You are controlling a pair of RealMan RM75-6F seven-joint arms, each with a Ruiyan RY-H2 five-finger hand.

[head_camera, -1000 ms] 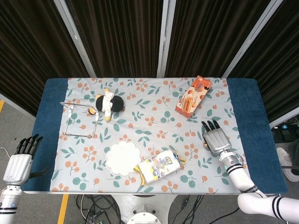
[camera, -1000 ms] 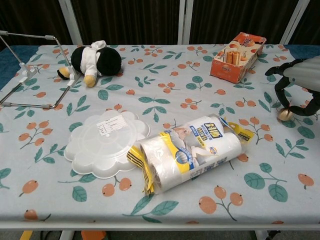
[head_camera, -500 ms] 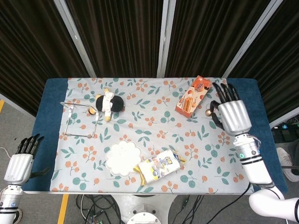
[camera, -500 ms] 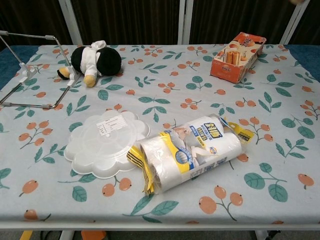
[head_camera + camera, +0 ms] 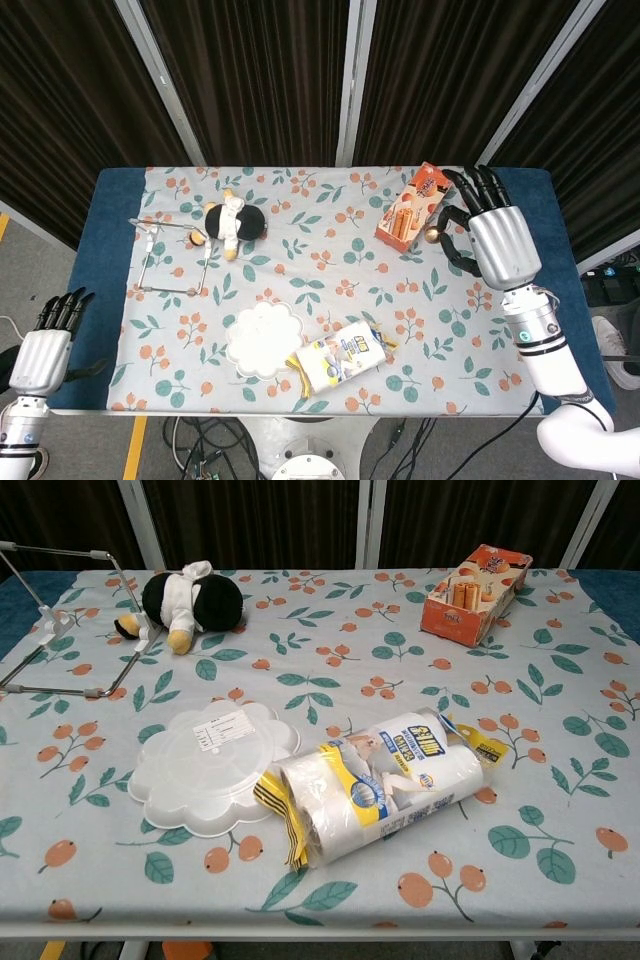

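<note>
Since half a second ago, right hand (image 5: 493, 237) sits slightly nearer the orange snack box (image 5: 414, 207), a small golden-brown ball pinched between its thumb and forefinger, with the thumb curled toward the box's near long side; left hand (image 5: 44, 350) hangs almost unchanged. The box lies closed on the worktop (image 5: 330, 270), just left of the right hand and apart from it, and well right of the plush toy (image 5: 234, 221). Below and left of the box lie the white flower-shaped lid (image 5: 263, 338) and the wrapped paper rolls (image 5: 344, 358); the wire stand (image 5: 172, 258) stands left of the toy. The left hand is furthest from the box, off the worktop's edge, with fingers straight, close together and empty. The chest view shows neither hand.

Risks, as judged: the box looks light and closed on top, so a sideways touch by the thumb may slide or turn it rather than seat it in a grasp. A squeeze across the printed face could crush the card wall or break the sticks inside. A grip at one end may let the box tip.
</note>
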